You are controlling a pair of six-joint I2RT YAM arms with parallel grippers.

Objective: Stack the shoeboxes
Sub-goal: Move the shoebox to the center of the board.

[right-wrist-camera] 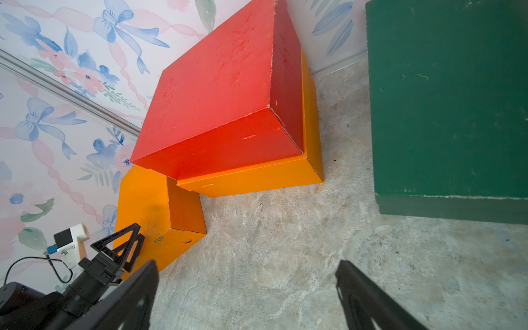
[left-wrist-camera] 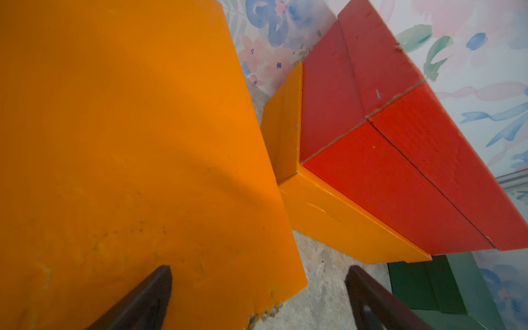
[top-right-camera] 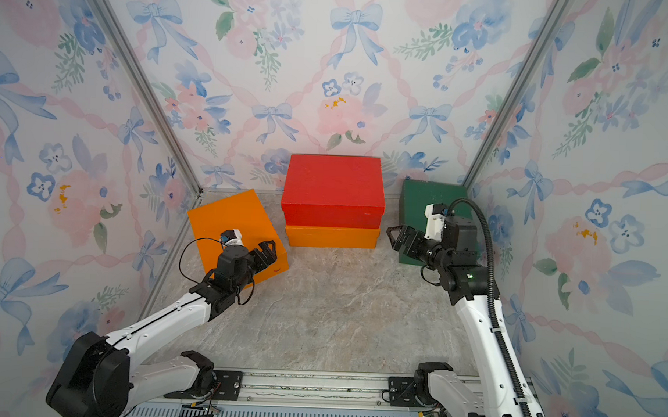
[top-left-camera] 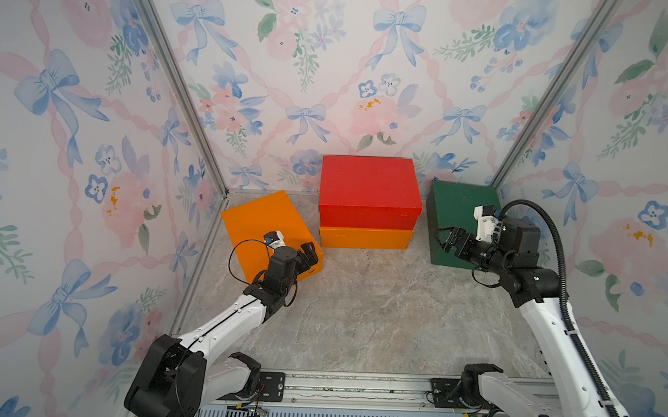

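1. Top views: both show the red shoebox (top-left-camera: 367, 187) stacked on one orange shoebox (top-left-camera: 366, 238). The second orange shoebox (top-left-camera: 259, 222) and the green shoebox (top-left-camera: 455, 206) stand apart, unstacked.
2. Left wrist: my left claw (left-wrist-camera: 258, 270) gapes wide and empty over the second orange shoebox's corner.
3. Right wrist: my right claw (right-wrist-camera: 247, 263) is also spread wide and empty, beside the green shoebox.

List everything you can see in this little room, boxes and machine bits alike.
red shoebox: one, red, back centre, atop an orange one.
lower orange shoebox: one, orange, under the red.
loose orange shoebox: one, orange, left, askew.
green shoebox: one, dark green, right, by the wall.
table: one, grey marbled, beneath everything.
walls: three, floral, around the table.
rail: one, silver, front edge.
left gripper: one, black, open, at the loose orange shoebox's near corner.
right gripper: one, black, open, near the green shoebox.
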